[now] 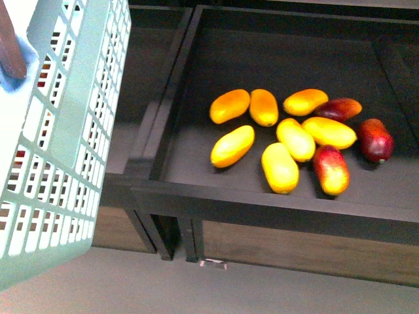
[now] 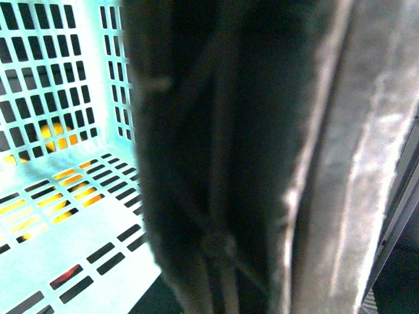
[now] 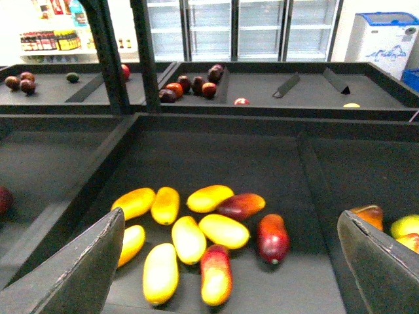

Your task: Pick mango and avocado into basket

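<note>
Dark shop bin (image 1: pixel 275 203) with a cluster of mangoes (image 1: pixel 280 167) lying in it.
Your basket (image 1: pixel 72 131) is cut off at the left edge, just beside the bin. A dark blur fills the left wrist view, so you cannot tell how the left gripper (image 2: pixel 249 163) is set. Your right gripper (image 3: pixel 230 216) hangs over the mangoes, fingers spread wide, holding nothing.

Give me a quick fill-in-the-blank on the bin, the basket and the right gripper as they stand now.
1. The dark bin holds ___ mangoes.
2. In the front view, the teal basket shows on the bin's ___ side.
3. The right gripper is ___, with nothing held between its fingers.

Missing words: ten; left; open.
</note>
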